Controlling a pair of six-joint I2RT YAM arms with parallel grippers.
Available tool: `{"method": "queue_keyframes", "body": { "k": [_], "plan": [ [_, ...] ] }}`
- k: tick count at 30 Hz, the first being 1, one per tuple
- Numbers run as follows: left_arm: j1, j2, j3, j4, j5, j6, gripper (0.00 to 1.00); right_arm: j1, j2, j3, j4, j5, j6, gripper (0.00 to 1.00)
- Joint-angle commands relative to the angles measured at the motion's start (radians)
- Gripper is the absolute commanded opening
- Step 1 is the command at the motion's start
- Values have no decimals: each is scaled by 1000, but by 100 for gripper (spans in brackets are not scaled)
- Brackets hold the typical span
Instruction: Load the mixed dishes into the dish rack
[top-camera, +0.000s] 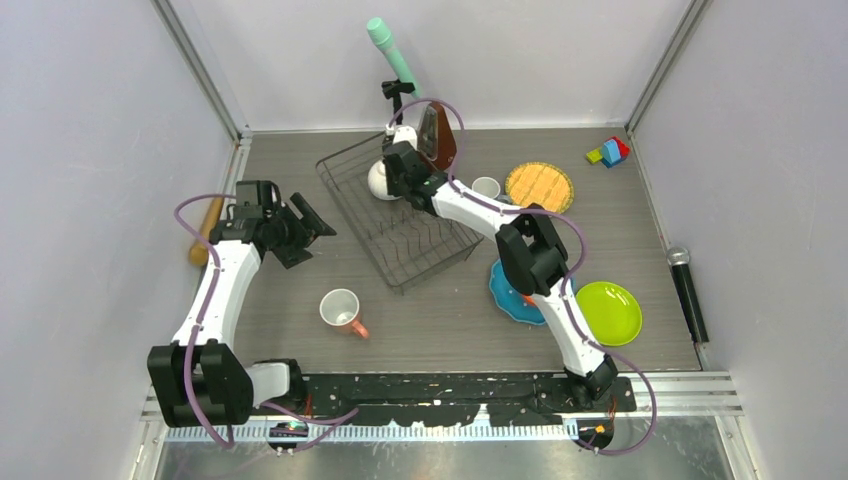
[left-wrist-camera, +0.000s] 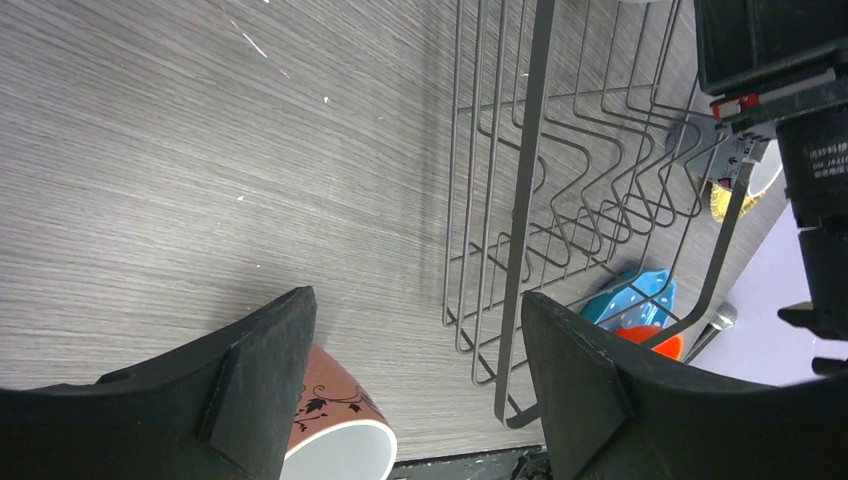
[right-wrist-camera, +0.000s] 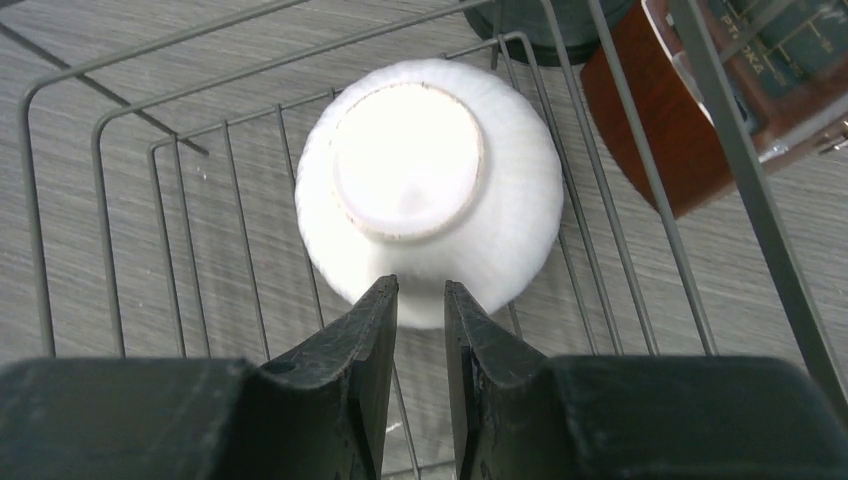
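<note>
Top view: white bowl (top-camera: 380, 182) sits at the far end of the dish rack (top-camera: 425, 262), right gripper (top-camera: 398, 163) directly over it; left gripper (top-camera: 305, 228) hangs off the rack's left side, the nearer arm to the pink mug (top-camera: 340, 308). Left wrist: jaws spread wide and empty, mug low beside the left finger (rack wall ahead). Right wrist: bowl upside down, straight ahead of the tips, jaws almost together with a thin slit; whether they nip its near edge, cannot tell
</note>
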Motion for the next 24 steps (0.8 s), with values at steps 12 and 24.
{"method": "queue_keyframes", "body": {
  "k": [12,24],
  "plan": [
    [5,-8,128,-193,2,164,77,-37,82,216,-10,-70,1,47],
    [-7,-89,160,-368,-38,228,75,-37,-170,62,-44,-194,-74,70]
  ]
}}
